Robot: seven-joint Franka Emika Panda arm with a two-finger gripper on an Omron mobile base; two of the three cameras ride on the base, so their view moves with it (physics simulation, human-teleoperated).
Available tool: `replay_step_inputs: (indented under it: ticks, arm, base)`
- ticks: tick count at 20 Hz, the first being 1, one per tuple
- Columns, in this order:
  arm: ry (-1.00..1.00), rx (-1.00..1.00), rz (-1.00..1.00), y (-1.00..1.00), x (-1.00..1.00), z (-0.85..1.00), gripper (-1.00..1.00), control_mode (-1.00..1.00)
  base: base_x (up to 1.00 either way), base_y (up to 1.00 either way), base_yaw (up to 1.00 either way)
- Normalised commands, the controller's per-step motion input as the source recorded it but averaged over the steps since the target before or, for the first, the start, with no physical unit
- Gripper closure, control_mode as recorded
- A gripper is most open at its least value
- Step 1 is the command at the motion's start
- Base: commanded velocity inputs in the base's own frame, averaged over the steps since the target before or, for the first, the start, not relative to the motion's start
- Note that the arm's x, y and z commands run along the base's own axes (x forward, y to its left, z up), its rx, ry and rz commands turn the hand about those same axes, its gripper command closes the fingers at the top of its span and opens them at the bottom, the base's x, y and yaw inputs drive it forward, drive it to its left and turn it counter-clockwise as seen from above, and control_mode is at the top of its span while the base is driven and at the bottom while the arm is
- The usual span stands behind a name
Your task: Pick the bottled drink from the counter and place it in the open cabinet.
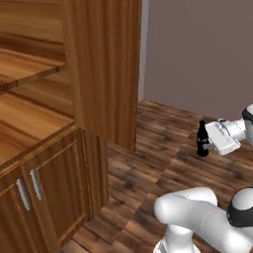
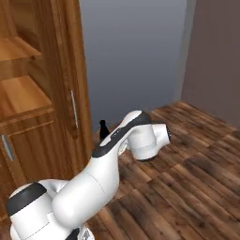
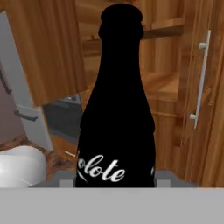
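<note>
a white robot arm's two-finger gripper (image 1: 206, 141) clamps the small black contoured cola-style bottle (image 1: 202, 140), held upright above the dark wood-plank floor (image 1: 163, 148), well apart from the tall warm-brown open-shelved wooden shelf unit (image 1: 29, 116). the carry step is in hand; next the arm must swing the bottle across and lower it onto 1 flat shelf. the fingertips are hidden behind the bottle in the hand view, so the grip looks firm but is inferred from how the bottle hangs.

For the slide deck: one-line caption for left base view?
Gripper holds the bottle upright over the wood floor, right of the open cabinet.
</note>
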Motion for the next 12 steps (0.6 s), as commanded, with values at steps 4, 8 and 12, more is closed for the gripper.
replay_step_inputs:
  ticks: [4, 8, 12]
  arm:
    - [0.00, 0.00, 0.00, 0.00, 0.00, 0.00, 1.00, 1.00]
    - [0.00, 0.00, 0.00, 0.00, 0.00, 0.00, 1.00, 1.00]
    - [0.00, 0.00, 0.00, 0.00, 0.00, 0.00, 1.00, 1.00]
  base:
    - [-0.16, -0.01, 0.94]
    - [-0.35, -0.02, 0.69]
    - [-0.32, -0.03, 0.28]
